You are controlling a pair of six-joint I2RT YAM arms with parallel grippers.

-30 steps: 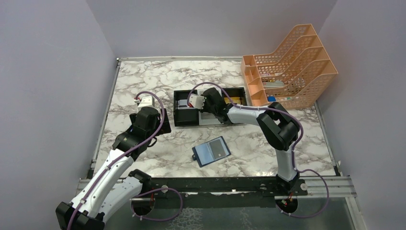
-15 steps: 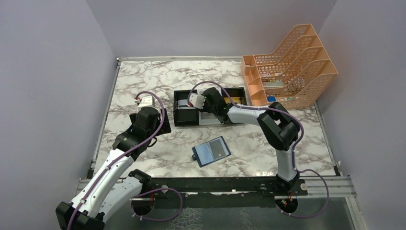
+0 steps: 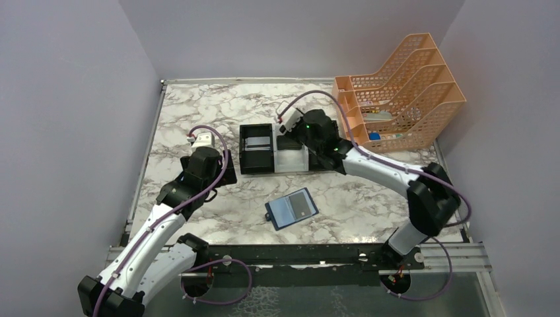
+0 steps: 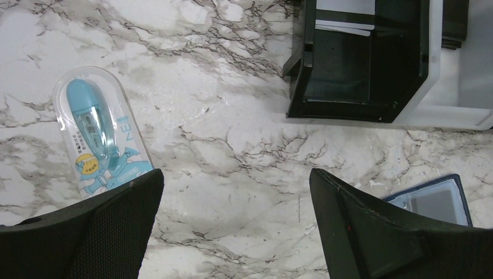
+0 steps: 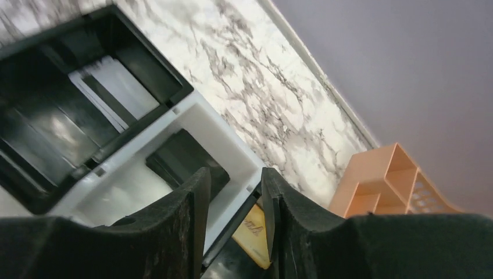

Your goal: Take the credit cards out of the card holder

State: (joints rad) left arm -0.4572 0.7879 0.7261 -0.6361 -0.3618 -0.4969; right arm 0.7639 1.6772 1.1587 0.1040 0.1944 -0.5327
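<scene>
Lower centre of the top view: card holder (image 3: 291,209) lies open and flat, long axis running lower left to upper right, with a grey credit card (image 3: 302,205) in its right pocket. Left gripper (image 4: 235,180) sits up-left of it, jaws wide, empty. Right gripper (image 5: 232,180) hangs farther up over the trays (image 3: 242,148), jaws narrowly apart, empty. I'd call the reach roughly even.

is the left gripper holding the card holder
No, the left gripper stands open and empty; the card holder lies apart, beside it.
</scene>
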